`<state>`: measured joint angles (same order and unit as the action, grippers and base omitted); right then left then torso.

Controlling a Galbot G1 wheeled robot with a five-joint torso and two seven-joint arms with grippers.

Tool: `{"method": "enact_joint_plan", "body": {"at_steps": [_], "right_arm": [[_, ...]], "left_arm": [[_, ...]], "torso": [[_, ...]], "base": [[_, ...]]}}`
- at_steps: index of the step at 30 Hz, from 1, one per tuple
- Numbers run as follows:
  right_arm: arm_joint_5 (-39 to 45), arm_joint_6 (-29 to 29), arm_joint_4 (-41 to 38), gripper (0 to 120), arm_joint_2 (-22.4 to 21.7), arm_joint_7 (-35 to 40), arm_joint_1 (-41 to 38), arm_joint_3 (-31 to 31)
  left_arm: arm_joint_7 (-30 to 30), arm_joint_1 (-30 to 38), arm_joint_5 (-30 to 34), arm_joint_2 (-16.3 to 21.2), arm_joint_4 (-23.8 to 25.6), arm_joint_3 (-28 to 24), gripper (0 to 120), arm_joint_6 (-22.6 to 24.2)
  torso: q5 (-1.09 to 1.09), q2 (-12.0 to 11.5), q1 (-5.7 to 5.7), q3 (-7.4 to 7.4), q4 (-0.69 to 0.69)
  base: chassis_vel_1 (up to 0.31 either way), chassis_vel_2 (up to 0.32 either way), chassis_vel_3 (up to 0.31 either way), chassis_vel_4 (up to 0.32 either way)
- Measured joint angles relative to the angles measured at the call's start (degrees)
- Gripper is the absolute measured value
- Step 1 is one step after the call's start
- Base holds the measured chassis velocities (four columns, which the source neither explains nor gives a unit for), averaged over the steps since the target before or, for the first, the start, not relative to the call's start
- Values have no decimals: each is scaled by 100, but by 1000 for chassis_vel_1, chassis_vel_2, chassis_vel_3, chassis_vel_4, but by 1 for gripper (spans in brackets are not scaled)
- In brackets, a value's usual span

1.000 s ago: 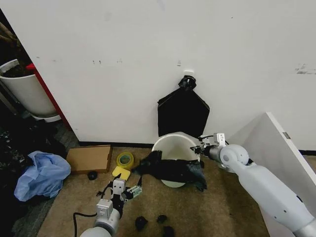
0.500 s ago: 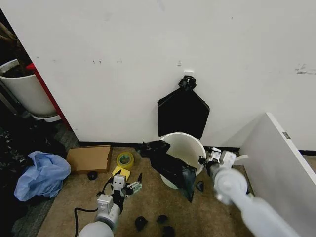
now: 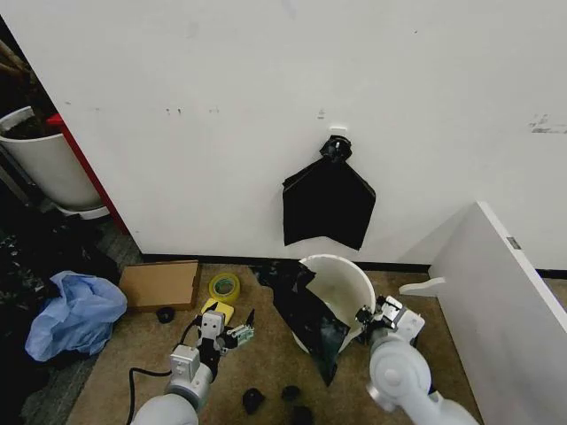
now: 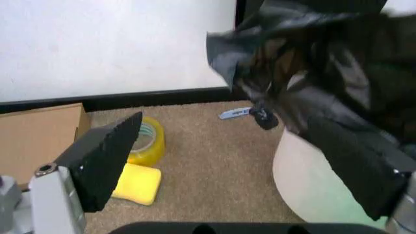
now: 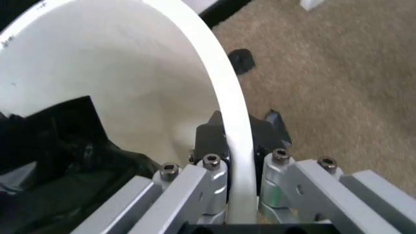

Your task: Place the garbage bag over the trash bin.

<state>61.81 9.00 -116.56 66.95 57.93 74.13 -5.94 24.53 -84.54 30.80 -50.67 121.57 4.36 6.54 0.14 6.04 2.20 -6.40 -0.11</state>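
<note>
Right wrist view shows the right gripper [image 5: 235, 170] pinching the rim of the trash bin [image 5: 130, 97], one finger inside the wall and one outside. In the head view that gripper [image 3: 363, 316] sits at the bin's [image 3: 350, 283] right edge; the cream bin stands roughly upright, its mouth facing up. The garbage bag [image 3: 306, 310] hangs crumpled over the bin's left rim, trailing down to a point on the carpet. The left gripper [image 3: 232, 335], fingers spread and holding nothing, hovers just left of the bag. Beside it lie a yellow sponge [image 3: 217, 309], a roll of yellow tape [image 3: 224, 286] and a cardboard box [image 3: 160, 283]. A flat black bundle of bags [image 3: 328, 202] hangs on the wall behind the bin, and a white board [image 3: 496, 301] leans at the right.
</note>
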Motion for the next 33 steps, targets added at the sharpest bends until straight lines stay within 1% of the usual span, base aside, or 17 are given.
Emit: {"method": "enact_joint_plan", "body": {"at_steps": [5, 7, 16, 23, 25, 26, 27, 28, 29, 31, 33], "right_arm": [[-318, -343, 99, 2, 410, 117, 113, 88], [-386, -378, 176, 2, 504, 114, 114, 100], [-553, -393, 425, 2, 562, 29, 166, 114], [-510, -346, 401, 2, 510, -94, 209, 124], [-515, -305, 338, 10, 478, -130, 288, 150], [-519, -296, 324, 11, 470, -130, 310, 156], [-538, -267, 257, 18, 440, -131, 355, 157], [-562, -260, 224, 20, 420, -132, 374, 152], [-626, -255, 167, 27, 376, -148, 420, 144], [-666, -256, 142, 28, 350, -170, 438, 142], [-814, -284, 23, 38, 260, -229, 481, 110]], "left_arm": [[-23, -59, 0, -19, 6, 8, 100, -35], [-81, -91, -4, -16, 4, 23, 100, -95], [-131, -196, -68, -21, 9, 38, 100, -199], [-134, -304, -168, -76, 42, 36, 100, -202], [-133, -359, -192, -85, 80, 36, 100, -202], [-132, -371, -196, -85, 91, 40, 100, -202], [-130, -390, -199, -76, 117, 57, 100, -201], [-128, -395, -200, -71, 130, 66, 100, -201], [-127, -401, -201, -65, 147, 78, 100, -200], [-126, -404, -201, -64, 155, 81, 100, -199], [-124, -410, -207, -72, 177, 82, 100, -197]], "torso": [[0, 0, 0, 0, 0], [0, 0, 0, 0, 1], [-1, 0, 0, 0, 0], [0, 0, 0, 0, -1], [2, -1, 0, 0, 0], [3, -2, 0, -1, 0], [5, -2, 0, -1, 0], [3, -2, 0, 0, 1], [1, -2, 0, -1, 0], [1, -2, 0, -1, 0], [2, -2, 0, 0, 0]], "base": [[0, 0, 0, 0], [0, 0, 0, 0], [0, 0, 0, 0], [0, 0, 0, 0], [0, 0, 0, 0], [0, 0, 0, 0], [0, 0, 0, 0], [0, 0, 0, 0], [0, 0, 0, 0], [0, 0, 0, 0], [0, 0, 0, 0]]}}
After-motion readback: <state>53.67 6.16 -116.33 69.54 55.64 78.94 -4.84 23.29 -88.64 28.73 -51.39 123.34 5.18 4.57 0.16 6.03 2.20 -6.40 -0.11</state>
